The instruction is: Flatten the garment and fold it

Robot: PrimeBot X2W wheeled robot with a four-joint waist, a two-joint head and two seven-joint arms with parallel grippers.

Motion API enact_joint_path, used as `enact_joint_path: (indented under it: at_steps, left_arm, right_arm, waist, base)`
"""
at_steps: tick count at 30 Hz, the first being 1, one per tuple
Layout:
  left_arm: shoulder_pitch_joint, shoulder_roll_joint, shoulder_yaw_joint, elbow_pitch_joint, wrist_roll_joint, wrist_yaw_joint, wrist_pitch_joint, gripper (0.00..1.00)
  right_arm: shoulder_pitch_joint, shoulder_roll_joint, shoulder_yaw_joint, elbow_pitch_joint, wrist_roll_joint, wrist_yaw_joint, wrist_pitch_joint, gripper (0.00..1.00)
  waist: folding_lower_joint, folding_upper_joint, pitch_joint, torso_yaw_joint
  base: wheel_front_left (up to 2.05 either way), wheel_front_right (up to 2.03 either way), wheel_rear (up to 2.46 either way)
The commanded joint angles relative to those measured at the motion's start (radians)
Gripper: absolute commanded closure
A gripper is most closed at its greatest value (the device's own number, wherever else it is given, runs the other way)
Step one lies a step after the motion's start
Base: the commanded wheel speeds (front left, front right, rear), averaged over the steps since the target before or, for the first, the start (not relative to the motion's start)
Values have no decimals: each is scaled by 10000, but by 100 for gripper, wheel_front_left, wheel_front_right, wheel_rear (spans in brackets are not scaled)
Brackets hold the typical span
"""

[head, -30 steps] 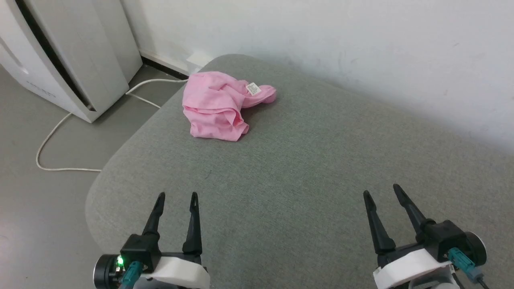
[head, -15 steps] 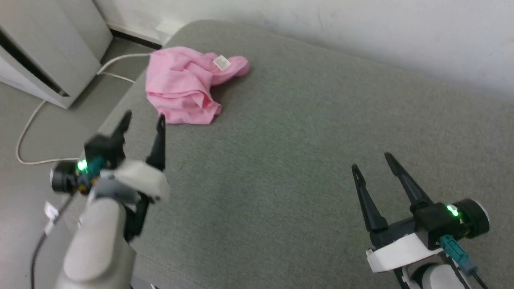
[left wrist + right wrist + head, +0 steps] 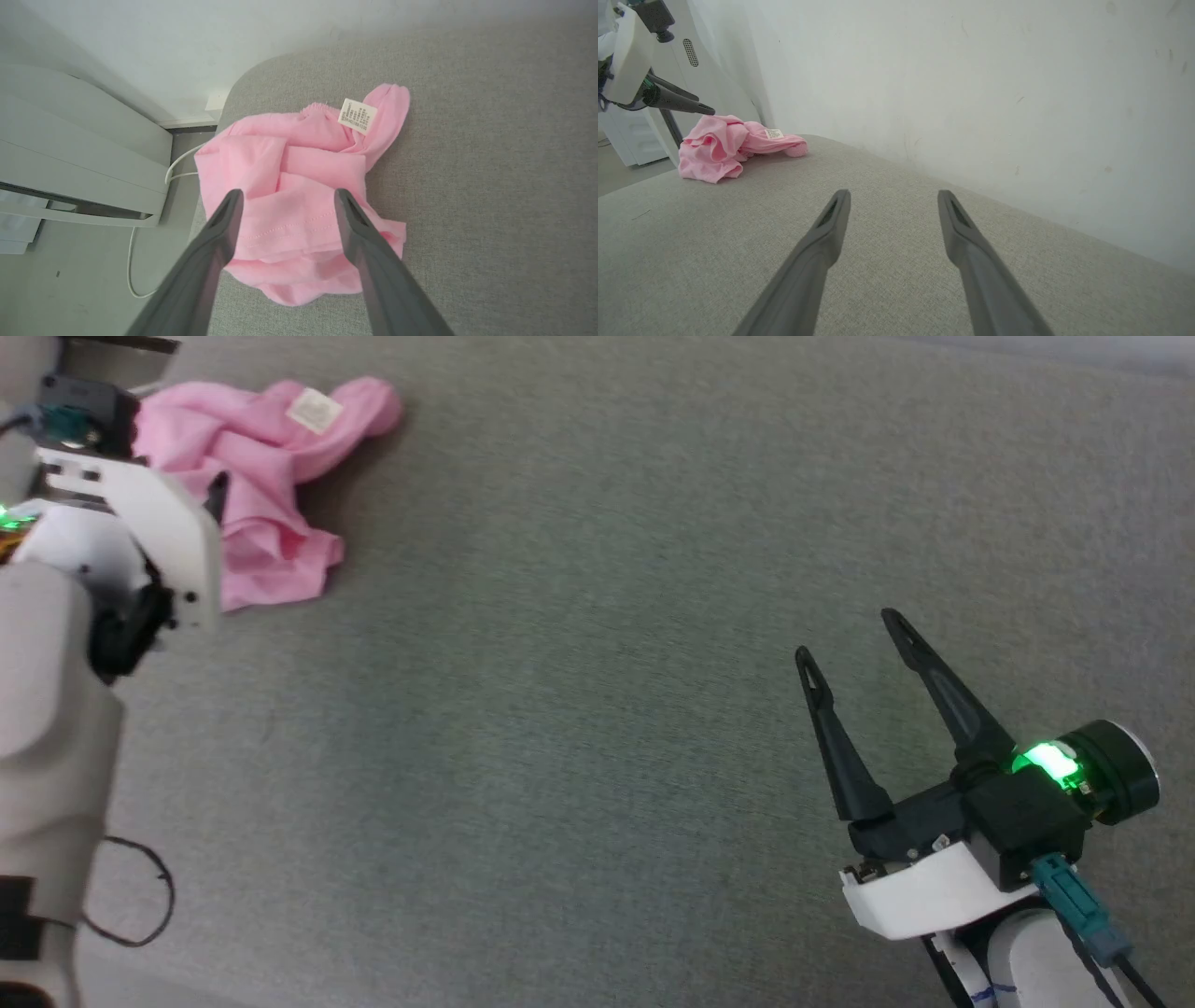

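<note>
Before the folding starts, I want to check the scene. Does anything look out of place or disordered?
Only the garment: it lies crumpled in a heap at the rounded corner of the grey cushion, close to its edge, with the white label turned outward. Nothing looks spilled or damaged.

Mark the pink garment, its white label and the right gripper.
garment [image 3: 289, 186], left wrist view, on its middle fold.
white label [image 3: 357, 115], left wrist view, label's centre.
right gripper [image 3: 845, 635], head view, midway between fingertips.
</note>
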Motion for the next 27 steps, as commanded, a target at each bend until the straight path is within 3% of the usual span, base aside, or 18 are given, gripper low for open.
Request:
enact_joint_path:
  at_steps: [1,9,14,15,16,17,18,22,27]
  left_arm:
    - [-103,222,-151,157,-91,-59,187,0]
    - [-793,1392,-864,1138,-1862,-61,1712,0]
    - [-438,1823,-1588,1079,-3618,-62,3434,0]
    - [-354,1886,-1651,1041,-4019,-62,3798,21]
    - [-262,1939,-1712,970,-4397,-62,4105,52]
    - [-191,1996,-1728,908,-4733,-62,4316,94]
    - [-128,2047,-1720,856,-5036,-62,4443,100]
    - [-13,2202,-1637,759,-5732,-62,4279,100]
    - [-149,2441,-1548,757,-5696,-63,2813,100]
  right_arm:
    - [-133,-22,-15,-65,-64,-17,-13,0]
    - [-333,34,208,58,-184,-17,-113,0]
    - [-374,86,146,183,-235,-17,-233,0]
    - [-381,95,132,211,-247,-17,-253,0]
    - [-393,102,116,242,-256,-17,-271,0]
    - [-409,109,100,275,-263,-17,-285,0]
    - [-432,115,81,309,-274,-17,-303,0]
    - [-499,135,1,445,-335,-17,-383,0]
    - [-466,156,-105,706,-313,-17,-491,0]
  waist:
    - [-2,0,1109,-1122]
    - [-2,0,1786,-1730]
    - [-2,0,1886,-1818]
    - [-2,0,1883,-1819]
    - [-2,0,1870,-1816]
    - [-2,0,1849,-1811]
    - [-2,0,1818,-1804]
    - [-2,0,1594,-1748]
    - [-2,0,1043,-1650]
  base:
    - [0,0,0]
    - [0,0,0]
    - [0,0,0]
    - [0,0,0]
    - [0,0,0]
    - [0,0,0]
    - [0,0,0]
    - [0,0,0]
    - [0,0,0]
